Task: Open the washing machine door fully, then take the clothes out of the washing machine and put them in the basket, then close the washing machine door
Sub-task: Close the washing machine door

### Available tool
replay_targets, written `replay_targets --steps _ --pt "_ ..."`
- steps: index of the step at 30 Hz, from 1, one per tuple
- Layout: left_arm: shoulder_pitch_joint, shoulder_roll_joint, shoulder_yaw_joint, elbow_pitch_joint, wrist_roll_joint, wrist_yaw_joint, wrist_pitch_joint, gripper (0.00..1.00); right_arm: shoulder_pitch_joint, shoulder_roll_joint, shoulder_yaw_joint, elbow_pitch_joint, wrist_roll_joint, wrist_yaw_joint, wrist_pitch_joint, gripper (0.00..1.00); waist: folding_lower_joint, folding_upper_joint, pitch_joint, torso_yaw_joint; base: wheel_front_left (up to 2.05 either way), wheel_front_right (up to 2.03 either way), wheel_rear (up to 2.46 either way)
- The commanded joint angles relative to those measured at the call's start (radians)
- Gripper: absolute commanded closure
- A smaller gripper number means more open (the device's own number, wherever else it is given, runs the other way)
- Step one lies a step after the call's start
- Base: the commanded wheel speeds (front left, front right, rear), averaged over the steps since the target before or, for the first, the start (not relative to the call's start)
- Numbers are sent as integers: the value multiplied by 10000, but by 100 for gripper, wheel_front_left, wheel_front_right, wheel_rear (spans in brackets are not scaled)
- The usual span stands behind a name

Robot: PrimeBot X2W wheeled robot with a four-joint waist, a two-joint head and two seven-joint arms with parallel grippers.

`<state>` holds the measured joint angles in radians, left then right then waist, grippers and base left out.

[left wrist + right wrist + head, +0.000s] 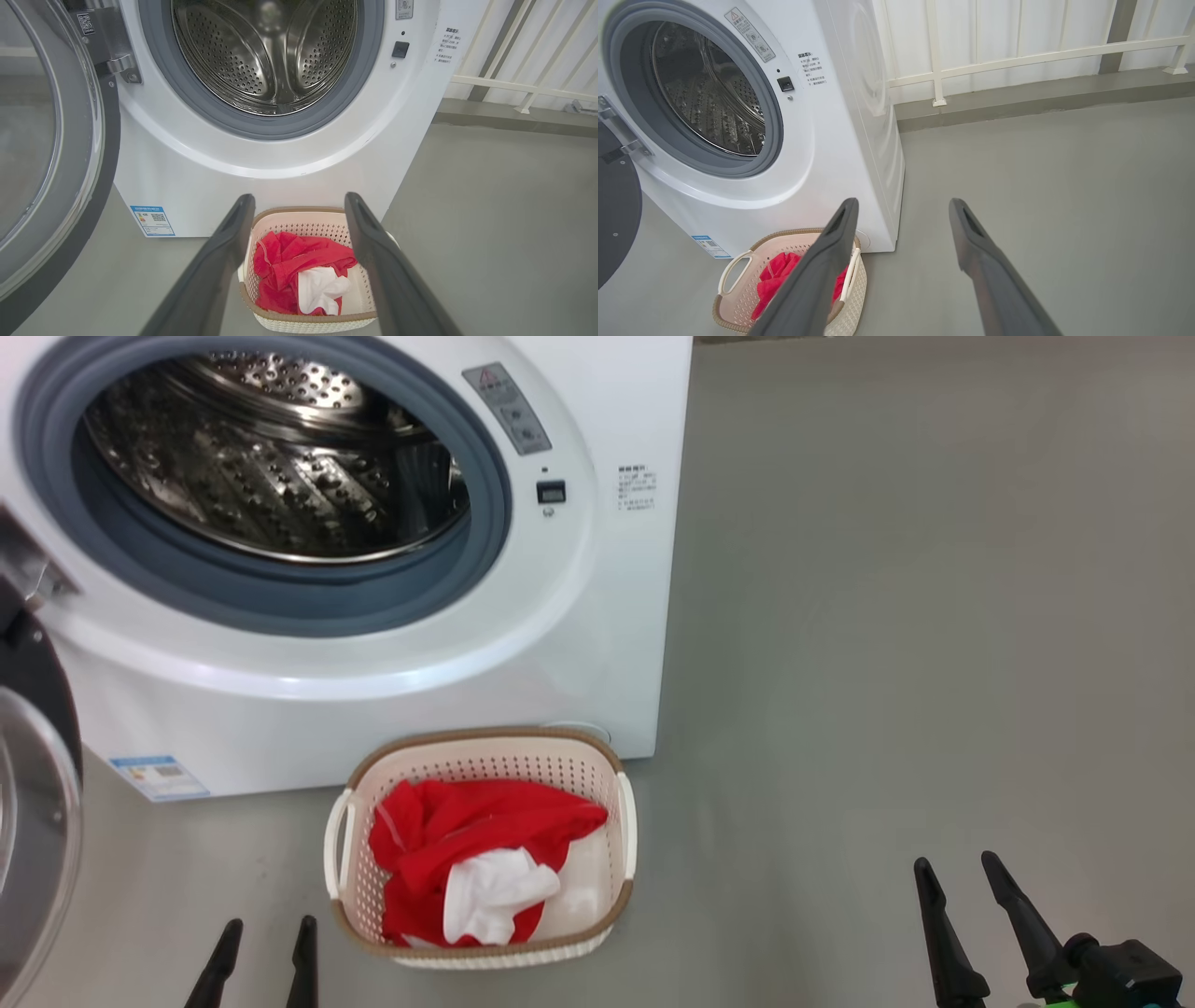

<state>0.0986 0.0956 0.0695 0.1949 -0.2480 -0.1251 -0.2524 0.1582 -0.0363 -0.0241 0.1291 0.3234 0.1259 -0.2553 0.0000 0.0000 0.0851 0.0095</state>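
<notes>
Clothes (pixel 467 831) in basket (pixel 485 767); washing machine door (pixel 37 821) open

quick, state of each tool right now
left tool: open, holding nothing
right tool: open, holding nothing

We see our left gripper (pixel 270 926) as two slim black fingers (pixel 220 961), tapering to narrow tips. Our right gripper (pixel 954 861): same black tapered pair, each thickening to a rounded knuckle at the near end, on a boxy black mount (pixel 1134 973) w/ a green part (pixel 1055 997) below. Up close the fingers are matte dk grey, flat-faced, w/ a shallow slot (pixel 971 219) nr each tip.
</notes>
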Motion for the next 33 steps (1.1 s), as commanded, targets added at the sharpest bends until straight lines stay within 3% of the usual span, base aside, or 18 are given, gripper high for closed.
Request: replay_targets --steps 1,9,23,29,33 --pt "-348 68 332 -267 -36 -56 -93 0 -378 -139 220 -200 87 48 -65 0 0 0 -1 -4 -148 148 0" --pt "-357 92 291 -261 -157 -56 -93 0 -382 -139 204 -198 88 48 -65 0 0 0 -10 -32 -87 86 0" --pt "-436 76 161 -210 -175 -56 -93 0 -416 -139 218 -204 54 48 -65 0 0 0 -39 114 -3 3 0" --pt "-489 -73 295 -18 -103 -56 -93 0 -388 -139 312 -154 -52 48 -65 0 0 0 -132 571 0 0 0" --pt "-431 -298 411 135 38 -56 -93 0 -380 -139 445 -71 -127 48 -65 0 0 0 -257 1254 0 0 0"
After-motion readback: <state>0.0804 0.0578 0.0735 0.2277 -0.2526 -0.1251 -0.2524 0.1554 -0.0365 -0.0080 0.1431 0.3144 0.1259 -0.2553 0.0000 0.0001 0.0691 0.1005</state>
